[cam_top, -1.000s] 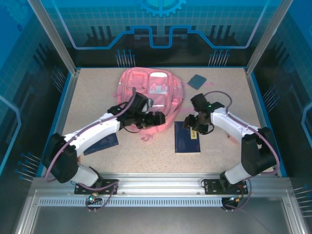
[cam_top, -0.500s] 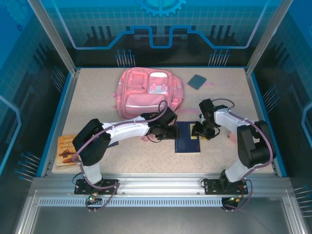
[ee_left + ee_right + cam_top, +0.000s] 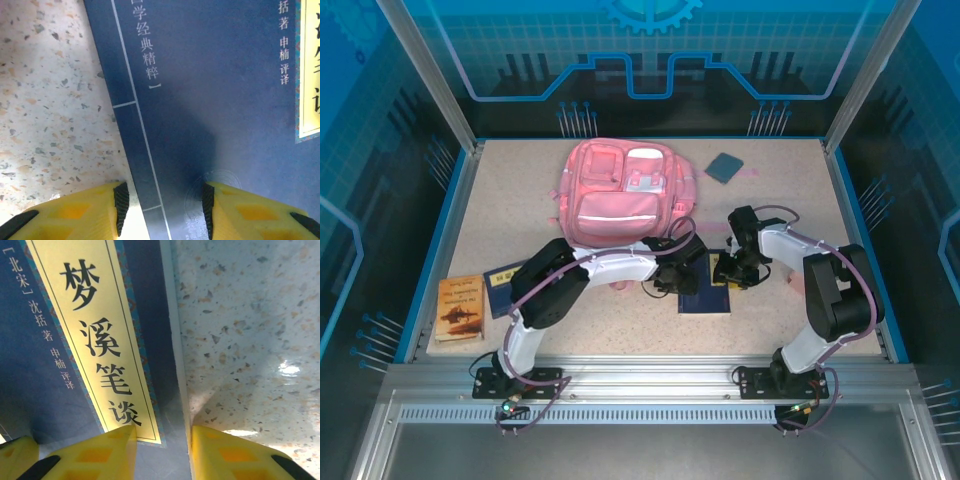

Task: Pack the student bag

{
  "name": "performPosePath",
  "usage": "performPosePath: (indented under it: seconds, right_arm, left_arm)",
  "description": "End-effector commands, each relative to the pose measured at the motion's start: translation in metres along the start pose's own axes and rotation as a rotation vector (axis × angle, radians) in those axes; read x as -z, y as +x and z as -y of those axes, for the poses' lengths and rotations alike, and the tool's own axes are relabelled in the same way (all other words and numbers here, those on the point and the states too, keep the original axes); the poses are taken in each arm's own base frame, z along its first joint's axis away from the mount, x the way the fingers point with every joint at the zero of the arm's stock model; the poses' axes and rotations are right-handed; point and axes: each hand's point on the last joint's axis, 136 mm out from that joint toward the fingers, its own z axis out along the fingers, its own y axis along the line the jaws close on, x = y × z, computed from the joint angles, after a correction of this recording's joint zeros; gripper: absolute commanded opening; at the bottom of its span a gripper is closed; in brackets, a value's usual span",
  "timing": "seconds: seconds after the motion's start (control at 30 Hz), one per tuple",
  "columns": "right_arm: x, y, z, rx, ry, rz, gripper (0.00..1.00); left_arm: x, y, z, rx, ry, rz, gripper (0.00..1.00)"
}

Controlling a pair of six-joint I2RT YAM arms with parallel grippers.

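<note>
- Near left: has uncovered a brown book (image 3: 460, 307) and a second dark blue book (image 3: 501, 288) just beside it on the table (image 3: 620, 325), by swinging the left arm away toward the centre.
- Centre: has brought the left gripper (image 3: 678, 276) from above the bag down onto the left side of the blue book (image 3: 705, 292) within the last second.
- Has drawn those jaws in from wide to roughly half. Sets one pad on the cover and the other at the spine edge beside bare table. Pinches nothing yet, as far as can be seen.
- Has kept the right gripper (image 3: 732, 268) at the same book's right edge while narrowing it further than the left. Straddles that edge, one pad below the yellow title strip and the other over the table. Holds nothing visibly.
- Points, probably, to a two-sided pick of this book. Likely calls for levering an edge up first, with the book lying flat.
- Farther back: has left the student bag (image 3: 620, 195) free of both arms, lying front up behind the book and apart from it. Cannot tell whether the main compartment is unzipped. Looks early in the packing.
- Farthest, near the back right: has left a small dark blue item (image 3: 724, 166) where it lay.
</note>
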Motion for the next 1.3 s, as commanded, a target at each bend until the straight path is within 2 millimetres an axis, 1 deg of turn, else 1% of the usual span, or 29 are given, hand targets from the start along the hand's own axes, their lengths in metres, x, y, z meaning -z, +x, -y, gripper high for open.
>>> performPosePath:
  seconds: [0.0, 0.07, 0.13, 0.2, 0.3, 0.43, 0.53, 0.63, 0.67, 0.73, 0.8, 0.87, 0.97, 1.03, 1.13, 1.27]
  right_arm:
    - [-0.004, 0.009, 0.0, -0.004, -0.029, -0.045, 0.35]
    - [-0.004, 0.011, -0.004, 0.002, -0.055, -0.057, 0.36]
    - [-0.001, 0.013, -0.014, 0.008, -0.106, -0.065, 0.36]
    - [0.005, 0.015, -0.023, 0.011, -0.158, -0.066, 0.35]
    - [0.015, 0.014, -0.03, 0.016, -0.192, -0.048, 0.32]
    - [0.029, 0.013, -0.034, 0.022, -0.2, -0.025, 0.22]
    - [0.035, 0.013, -0.034, 0.019, -0.196, -0.012, 0.12]
    - [0.037, 0.012, -0.033, 0.013, -0.187, -0.001, 0.0]
    - [0.038, 0.012, -0.03, 0.011, -0.173, 0.007, 0.0]
    - [0.041, 0.011, -0.026, 0.01, -0.15, 0.034, 0.0]
    - [0.047, 0.009, -0.023, 0.013, -0.139, 0.064, 0.0]
    - [0.057, 0.006, -0.022, 0.019, -0.14, 0.108, 0.0]
    - [0.078, 0.002, -0.021, 0.027, -0.161, 0.183, 0.0]
    - [0.095, -0.001, -0.023, 0.037, -0.189, 0.234, 0.0]
    - [0.123, -0.002, -0.033, 0.075, -0.256, 0.3, 0.0]
    - [0.159, -0.001, -0.056, 0.147, -0.362, 0.351, 0.0]
  left_arm:
    - [-0.008, 0.005, -0.01, -0.045, -0.079, -0.023, 0.46]
    - [-0.013, 0.009, -0.013, -0.055, -0.101, -0.04, 0.44]
    - [-0.018, 0.013, -0.015, -0.065, -0.117, -0.057, 0.41]
    - [-0.022, 0.016, -0.017, -0.068, -0.127, -0.07, 0.39]
    - [-0.025, 0.019, -0.019, -0.07, -0.138, -0.082, 0.37]
    - [-0.027, 0.021, -0.021, -0.072, -0.143, -0.09, 0.35]
    - [-0.027, 0.021, -0.02, -0.073, -0.138, -0.092, 0.34]
    - [-0.023, 0.019, -0.014, -0.071, -0.116, -0.091, 0.34]
    - [-0.019, 0.017, -0.011, -0.071, -0.101, -0.086, 0.35]
    - [-0.007, 0.012, -0.003, -0.064, -0.057, -0.078, 0.37]
    - [0.012, 0.002, 0.008, -0.051, 0.018, -0.062, 0.42]
    - [0.036, -0.009, 0.017, -0.037, 0.103, -0.034, 0.5]
    - [0.078, -0.031, 0.026, -0.027, 0.234, 0.026, 0.66]
    - [0.105, -0.046, 0.025, -0.018, 0.299, 0.067, 0.75]
    - [0.135, -0.063, 0.016, -0.002, 0.389, 0.103, 0.85]
    - [0.158, -0.082, -0.003, 0.056, 0.511, 0.136, 0.95]
